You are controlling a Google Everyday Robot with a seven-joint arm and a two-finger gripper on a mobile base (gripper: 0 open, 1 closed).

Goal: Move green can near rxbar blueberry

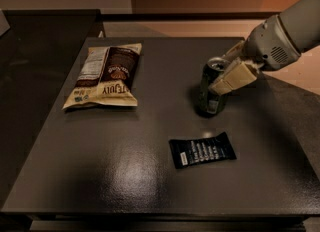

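The green can stands upright on the dark table, right of centre, its silver top showing. My gripper comes in from the upper right and is shut on the can's upper part, with a tan finger across its right side. The rxbar blueberry, a flat dark navy wrapper with white text, lies on the table just below the can, a short gap away.
A tan-and-brown chip bag lies at the table's left back. The dark table's front edge runs along the bottom. A dark counter sits to the left and a lighter floor to the right, behind the arm.
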